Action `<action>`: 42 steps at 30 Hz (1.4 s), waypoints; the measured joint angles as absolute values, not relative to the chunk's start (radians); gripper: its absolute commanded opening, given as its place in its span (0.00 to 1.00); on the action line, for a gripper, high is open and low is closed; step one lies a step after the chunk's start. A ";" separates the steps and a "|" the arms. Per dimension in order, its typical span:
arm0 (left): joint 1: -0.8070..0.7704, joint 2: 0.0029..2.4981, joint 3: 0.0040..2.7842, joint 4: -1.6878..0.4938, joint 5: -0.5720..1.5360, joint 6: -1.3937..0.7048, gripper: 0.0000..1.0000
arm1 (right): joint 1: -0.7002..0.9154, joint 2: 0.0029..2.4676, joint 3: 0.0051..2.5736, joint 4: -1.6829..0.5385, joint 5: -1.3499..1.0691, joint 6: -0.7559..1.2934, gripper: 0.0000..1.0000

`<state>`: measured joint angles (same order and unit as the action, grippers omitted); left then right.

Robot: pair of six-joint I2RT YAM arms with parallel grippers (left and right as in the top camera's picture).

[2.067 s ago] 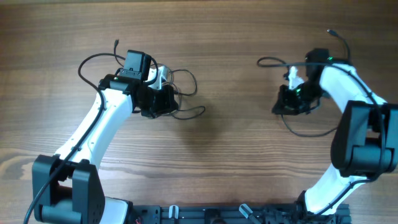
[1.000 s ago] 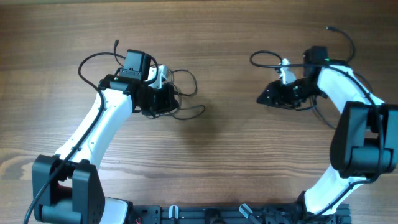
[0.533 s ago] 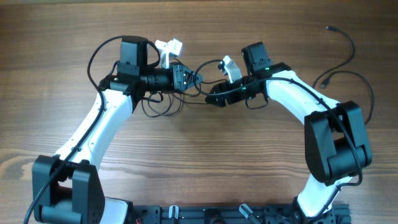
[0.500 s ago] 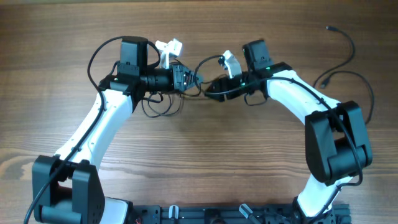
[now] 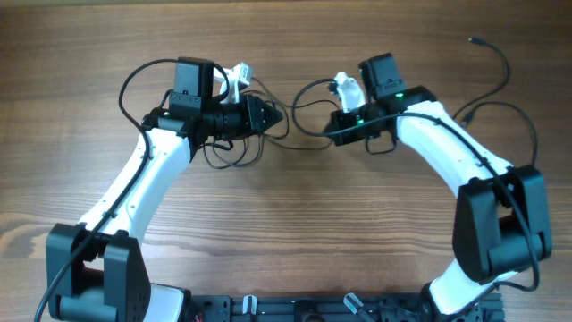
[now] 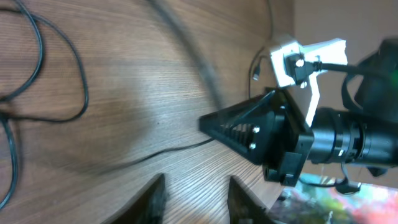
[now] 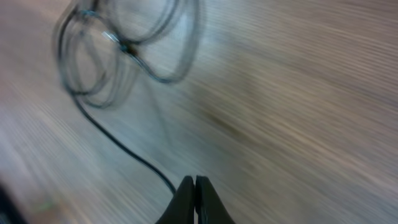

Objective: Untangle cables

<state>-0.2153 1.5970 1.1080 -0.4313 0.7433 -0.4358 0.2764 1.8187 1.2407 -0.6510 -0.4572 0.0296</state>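
Note:
A tangle of thin black cables [image 5: 234, 154] lies on the wooden table around my left gripper [image 5: 275, 117]. In the left wrist view my left gripper [image 6: 199, 202] is open, with nothing between its fingers [image 6: 154, 198]. My right gripper [image 5: 329, 134] faces it from the right, a short gap away. In the right wrist view my right gripper [image 7: 194, 198] is shut on a black cable [image 7: 124, 152] that runs from its tips back to the blurred tangle [image 7: 124, 43]. The right arm's own cable loops up beside the right gripper [image 5: 306, 94]. The right gripper also shows in the left wrist view [image 6: 208, 122].
Another black cable [image 5: 500, 98] with a plug end lies loose at the far right of the table. Cable loops [image 6: 62, 74] lie on the wood at the left of the left wrist view. The arm bases stand at the front edge.
The right arm swung from the far right to the middle beside the left gripper. In the last half second it drew back to the right. The left gripper rose and turned.

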 measured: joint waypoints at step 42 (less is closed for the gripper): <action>-0.229 1.597 1.108 -0.569 0.542 -0.432 0.65 | 0.176 1.406 1.632 -0.103 -0.855 0.442 0.04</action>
<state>-0.2295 1.5967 1.1084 -0.5686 0.5419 -0.4320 0.1764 1.4063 1.6321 -0.1032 -0.8551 0.4416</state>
